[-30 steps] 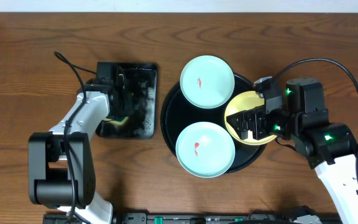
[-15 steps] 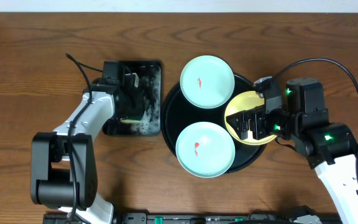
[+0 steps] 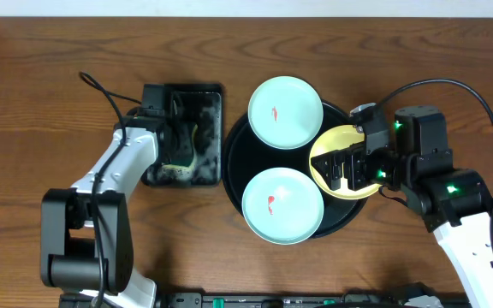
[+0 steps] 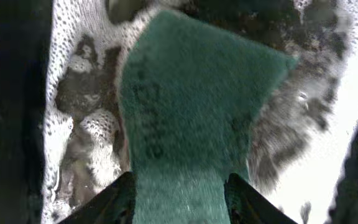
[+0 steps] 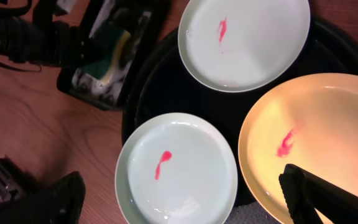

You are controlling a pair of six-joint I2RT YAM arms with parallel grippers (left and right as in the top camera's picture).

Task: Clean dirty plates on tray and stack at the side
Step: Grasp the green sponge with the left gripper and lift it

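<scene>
A mint plate [image 3: 285, 112] is laid at the far side of the big round black tray [image 3: 232, 158]. A second mint plate [image 3: 282, 205] is laid at the near side, and a yellow plate [image 3: 335, 137] at the right. A small red smear [image 5: 221, 28] is seen on each one. The right gripper [image 3: 342, 168] is held over the yellow plate. Its fingers [image 5: 64, 199] are spread wide, and nothing is held between them. A small black tray [image 3: 212, 167] is set on the table [image 3: 41, 85] just left of the big tray. It is filled with white foam [image 4: 73, 130]. A green sponge [image 4: 191, 106] lies loose between the fingers of the left gripper [image 4: 179, 198], over the foam.
</scene>
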